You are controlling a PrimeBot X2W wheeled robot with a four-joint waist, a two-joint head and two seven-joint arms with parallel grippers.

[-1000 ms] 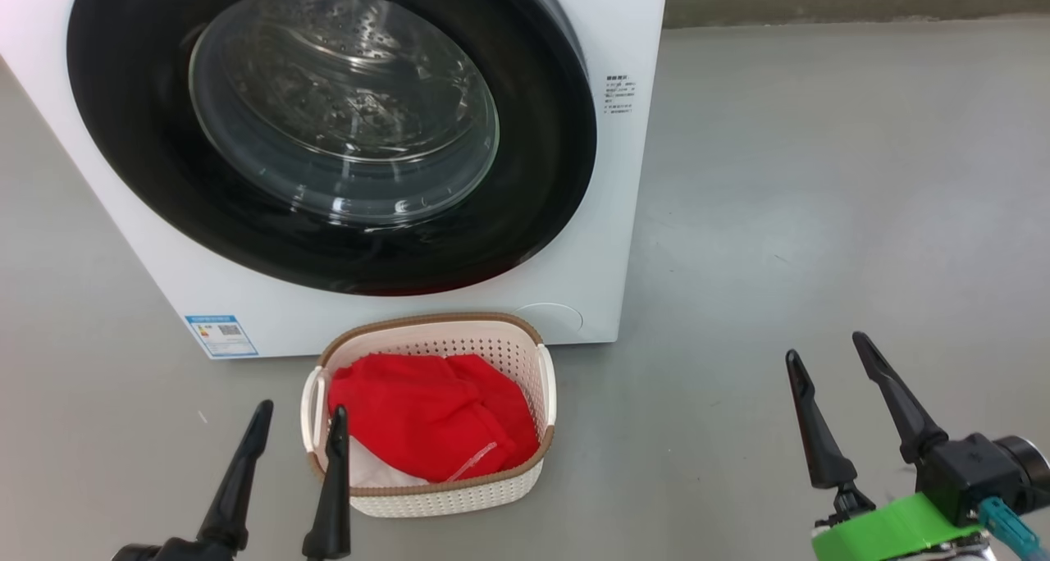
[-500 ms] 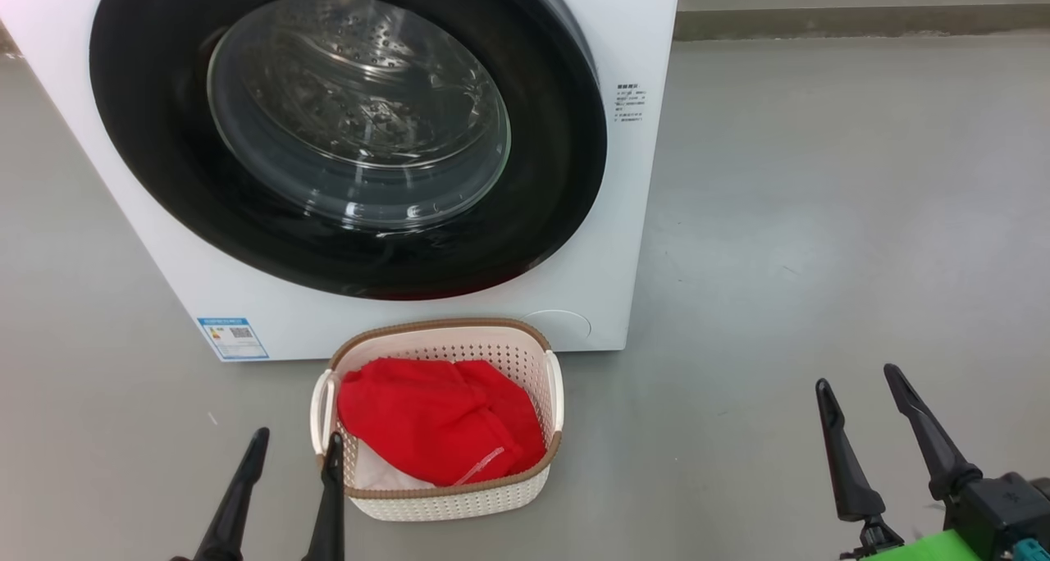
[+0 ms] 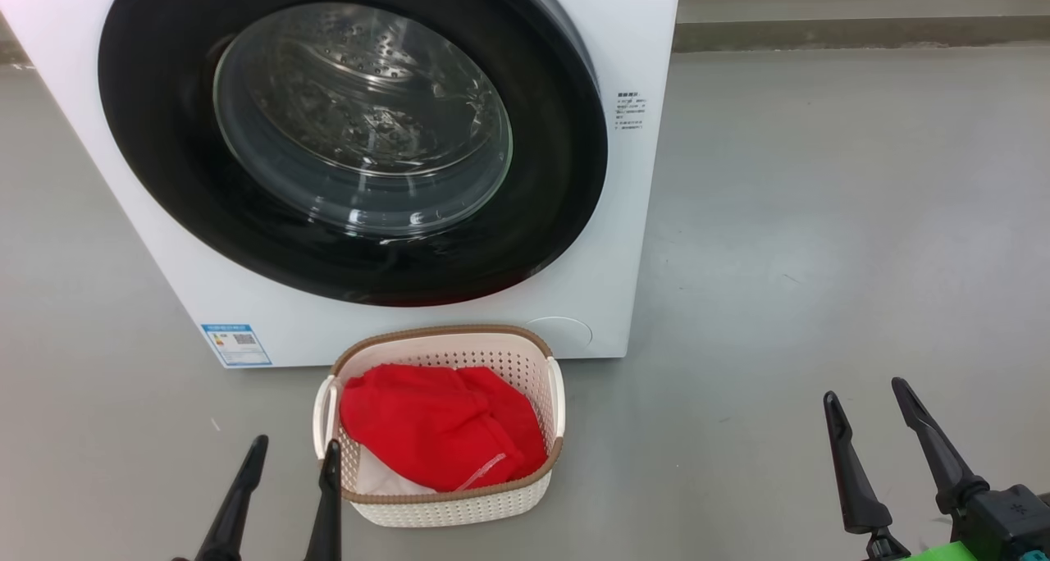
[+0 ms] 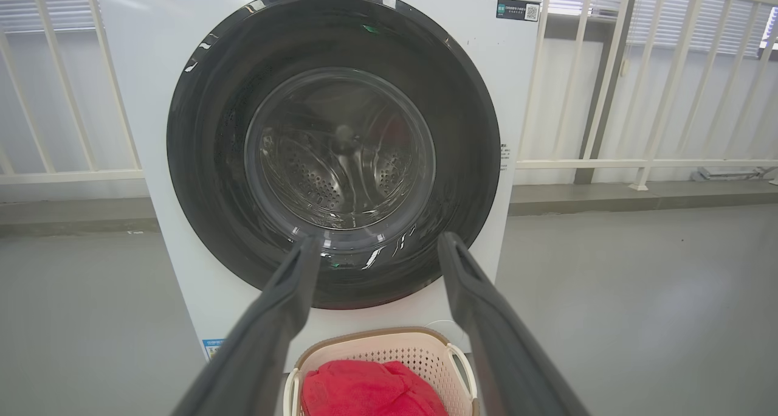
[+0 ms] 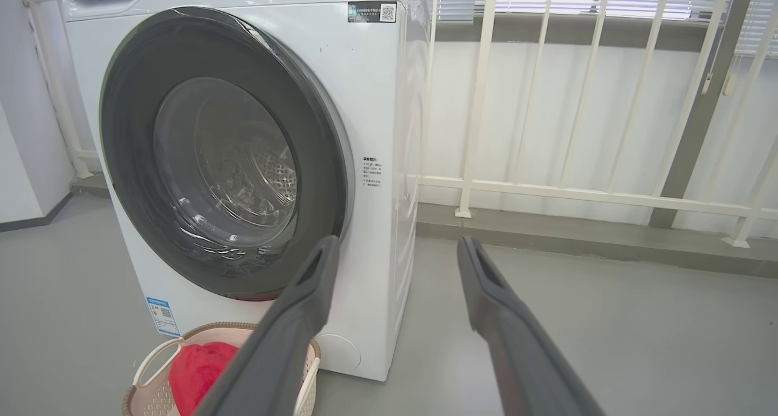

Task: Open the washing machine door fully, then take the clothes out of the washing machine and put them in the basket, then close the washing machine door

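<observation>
While the washing machine door (image 3: 353, 134) is sitting shut on the washing machine (image 3: 648, 216), we are holding both pincers wide and empty: the left gripper (image 3: 296, 446) just beside the basket (image 3: 443, 331), where the red clothes (image 3: 439, 426) are lying, and the right gripper (image 3: 865, 390) well apart over the floor (image 3: 779, 257).

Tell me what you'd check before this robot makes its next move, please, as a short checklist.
1. washing machine door shut against the washing machine: ok, it looks closed.
2. clothes lying in the basket: ok.
3. Nothing red remaining inside: ok, the drum looks empty.
4. left gripper open and empty: ok.
5. right gripper open and empty: ok.
6. left gripper clear of the basket: cannot tell; one finger overlaps its handle in the head view.
</observation>
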